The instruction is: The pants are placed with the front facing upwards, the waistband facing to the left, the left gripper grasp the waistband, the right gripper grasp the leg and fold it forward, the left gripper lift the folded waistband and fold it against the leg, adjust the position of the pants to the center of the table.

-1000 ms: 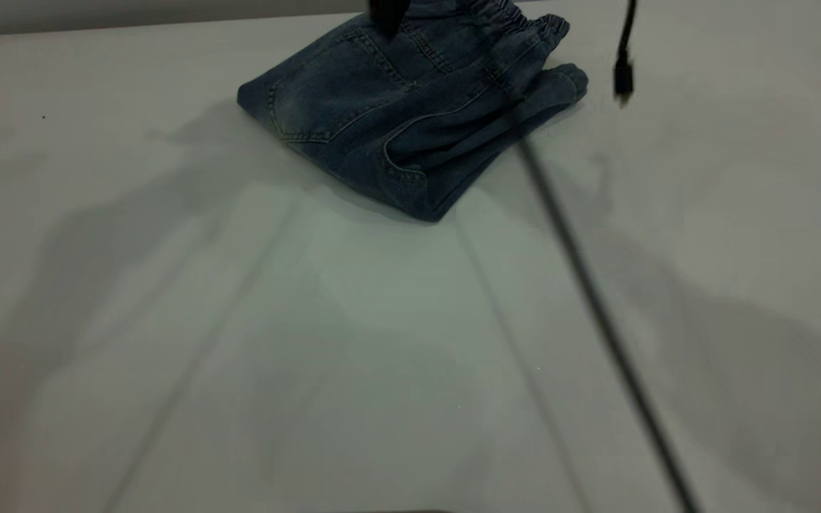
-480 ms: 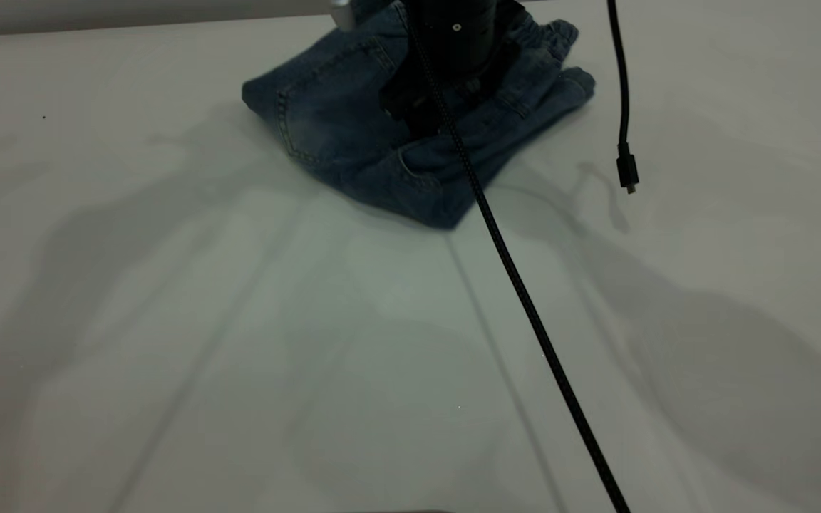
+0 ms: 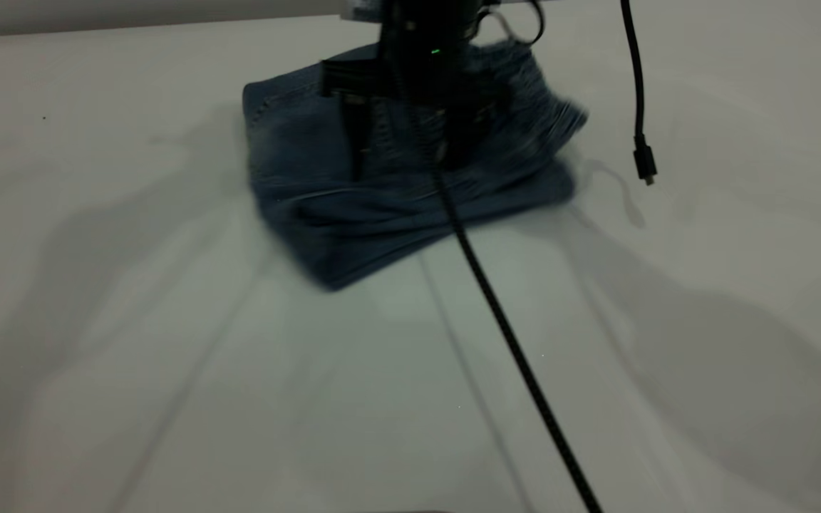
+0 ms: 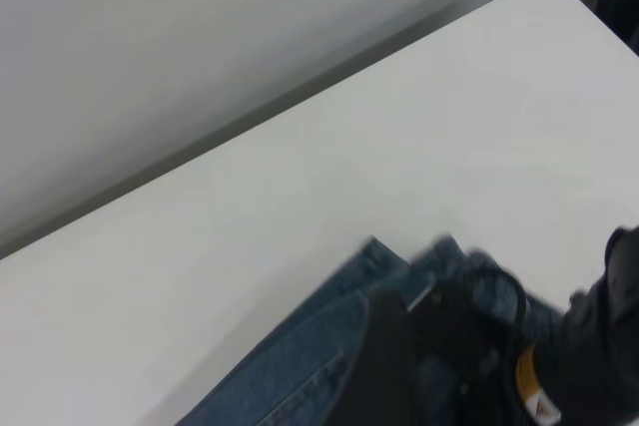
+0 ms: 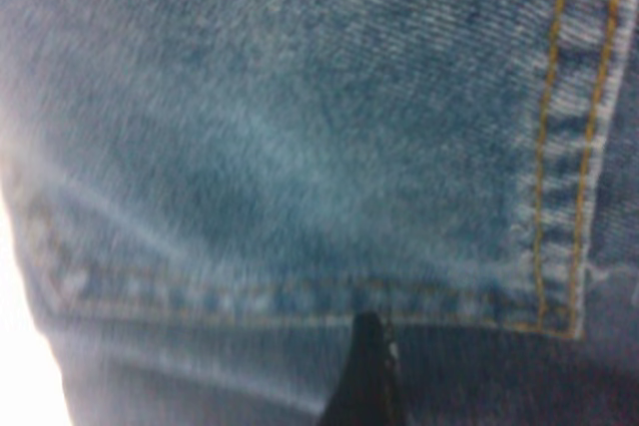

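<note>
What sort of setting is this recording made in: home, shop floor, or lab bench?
Most likely a lab or test bench. A bare white table holds only folded pants, a black gripper presses down on them, and a loose cable dangles beside. A plain wall runs behind the table; nothing domestic is in view.

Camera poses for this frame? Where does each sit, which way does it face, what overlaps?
Exterior: high before the table, looking down at the pants; the right gripper is over them.
Left wrist: above the pants, facing a table edge and wall; black gripper parts, owner unclear.
Right wrist: close against the denim; only the gripper's dark tip shows.
Shared: all see the pants.
</note>
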Motion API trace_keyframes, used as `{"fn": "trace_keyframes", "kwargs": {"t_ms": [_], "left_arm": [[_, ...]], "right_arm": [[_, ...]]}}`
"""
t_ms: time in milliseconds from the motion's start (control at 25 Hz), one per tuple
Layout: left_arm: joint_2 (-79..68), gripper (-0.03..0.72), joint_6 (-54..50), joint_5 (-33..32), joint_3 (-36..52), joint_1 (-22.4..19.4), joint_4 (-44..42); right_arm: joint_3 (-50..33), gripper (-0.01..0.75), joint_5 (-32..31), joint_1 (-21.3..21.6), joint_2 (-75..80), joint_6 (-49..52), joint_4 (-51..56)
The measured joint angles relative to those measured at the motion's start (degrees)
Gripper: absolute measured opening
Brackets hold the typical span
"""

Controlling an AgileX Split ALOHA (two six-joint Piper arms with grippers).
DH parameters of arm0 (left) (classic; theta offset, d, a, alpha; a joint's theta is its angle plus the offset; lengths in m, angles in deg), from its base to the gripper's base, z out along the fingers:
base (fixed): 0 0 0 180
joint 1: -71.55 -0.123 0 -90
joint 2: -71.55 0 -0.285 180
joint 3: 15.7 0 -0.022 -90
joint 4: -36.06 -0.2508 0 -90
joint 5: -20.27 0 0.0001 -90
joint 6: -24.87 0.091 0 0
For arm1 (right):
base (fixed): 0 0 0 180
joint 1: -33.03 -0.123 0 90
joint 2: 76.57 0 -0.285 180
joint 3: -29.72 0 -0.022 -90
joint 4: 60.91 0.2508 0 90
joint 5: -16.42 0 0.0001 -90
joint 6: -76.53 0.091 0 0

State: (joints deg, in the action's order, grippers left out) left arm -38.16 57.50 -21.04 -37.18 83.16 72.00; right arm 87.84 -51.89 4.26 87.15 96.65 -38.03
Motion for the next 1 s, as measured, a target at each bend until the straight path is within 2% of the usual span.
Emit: {"fn": "trace_keyframes", "kwargs": {"t_ms": [160, 280, 520, 760, 1000], "left_arm": [[0.0, 0.566, 0.0, -0.1, 0.0, 0.0, 0.0], [0.0, 0.566, 0.0, -0.2, 0.0, 0.0, 0.0], [0.0, 0.566, 0.0, -0.3, 0.0, 0.0, 0.0], [2.8, 0.566, 0.0, -3.4, 0.0, 0.0, -0.7], [13.6, 0.566, -1.9, -11.0, 0.0, 0.0, -7.6]], "right_arm": [[0.0, 0.549, 3.8, -2.3, 0.3, 5.9, 2.9], [0.0, 0.549, 4.7, -3.2, 0.3, 6.5, 2.4], [6.0, 0.549, -1.3, -3.1, 1.0, 6.5, -3.8], [19.6, 0.549, -2.3, -2.9, -1.1, 1.3, -5.5], [21.6, 0.549, -3.6, -2.9, -12.7, -9.5, -3.6]]}}
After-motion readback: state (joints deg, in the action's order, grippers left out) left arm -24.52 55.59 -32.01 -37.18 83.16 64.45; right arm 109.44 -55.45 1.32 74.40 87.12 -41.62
